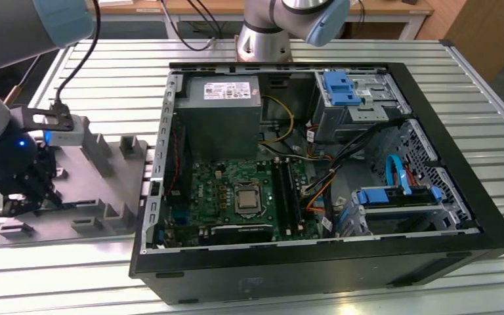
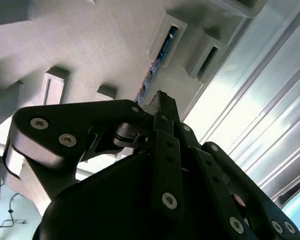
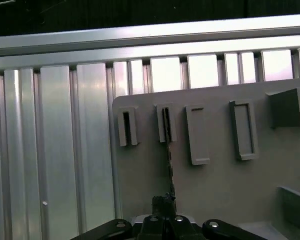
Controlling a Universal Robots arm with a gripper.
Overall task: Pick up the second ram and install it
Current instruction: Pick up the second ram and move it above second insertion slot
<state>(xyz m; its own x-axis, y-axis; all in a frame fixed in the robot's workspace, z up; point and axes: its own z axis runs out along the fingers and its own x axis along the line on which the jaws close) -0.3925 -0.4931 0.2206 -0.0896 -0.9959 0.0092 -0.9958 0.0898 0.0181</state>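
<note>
Open black computer case lies flat on a slatted metal table. Inside it: green motherboard with the processor near its middle, grey power supply beyond, and cables trailing toward a blue drive bracket and a second blue bracket. Grey holder plate sits just beside the case at the exterior view's left and carries raised slotted blocks.

Bright brushed metal slats form the ribbed table, throwing back the light. On it lies the holder plate, matt grey plastic with a faint grain. The gripper has smooth black links with a satin sheen and shiny metal screw heads. The second ram glints glossy along its dark edge. The computer case is matt black, its clips blue plastic.
</note>
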